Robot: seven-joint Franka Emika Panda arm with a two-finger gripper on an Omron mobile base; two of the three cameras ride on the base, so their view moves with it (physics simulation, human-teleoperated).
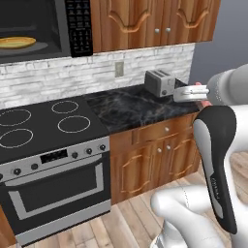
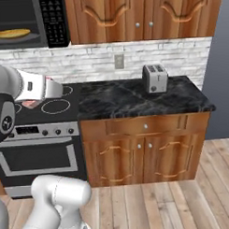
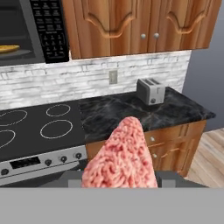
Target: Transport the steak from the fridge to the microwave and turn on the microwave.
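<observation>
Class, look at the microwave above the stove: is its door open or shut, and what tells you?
Open. The microwave shows a lit cavity with a yellow plate in plain sight, no dark window across it; its keypad stands beside.

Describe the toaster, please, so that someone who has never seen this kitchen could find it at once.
Start at the black stove with its ring burners, then follow the dark marbled counter to its right. Near the counter's far end, against the white brick wall and right of a wall outlet, stands the toaster. It is a small silver box with two top slots, the one appliance standing on that counter.
</observation>
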